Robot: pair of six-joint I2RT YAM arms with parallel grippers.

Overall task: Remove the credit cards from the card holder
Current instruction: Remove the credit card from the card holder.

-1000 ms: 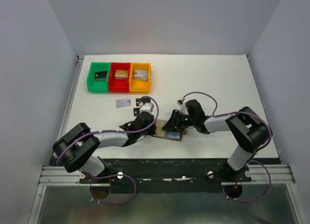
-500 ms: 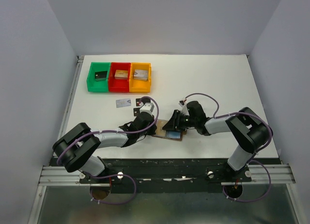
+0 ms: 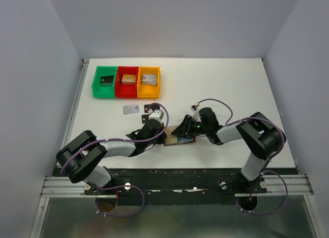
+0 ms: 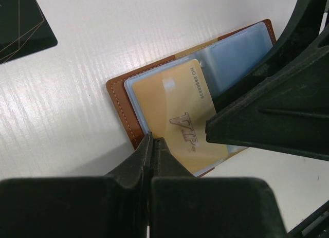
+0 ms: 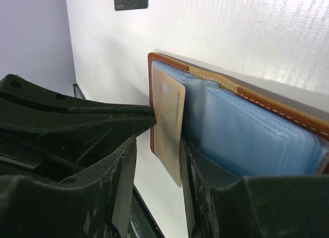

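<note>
The brown card holder (image 3: 181,138) lies open on the table, its blue sleeves (image 5: 257,140) facing up. A gold-tan credit card (image 4: 180,120) sticks partway out of a sleeve. My left gripper (image 4: 152,140) is shut, and its tips press on the holder's near leather edge beside that card. My right gripper (image 5: 158,145) is open astride the gold card (image 5: 168,120). One finger (image 5: 205,191) touches the card's edge, and a gap shows on the other side. A black card (image 4: 20,19) and a silvery card (image 3: 131,109) lie loose on the table.
Green (image 3: 105,81), red (image 3: 127,81) and orange (image 3: 149,81) trays stand at the back left, each holding a small block. The two arms meet over the holder near the table's front edge.
My right gripper has edged slightly toward the back over the holder. The left arm has stayed in place.
</note>
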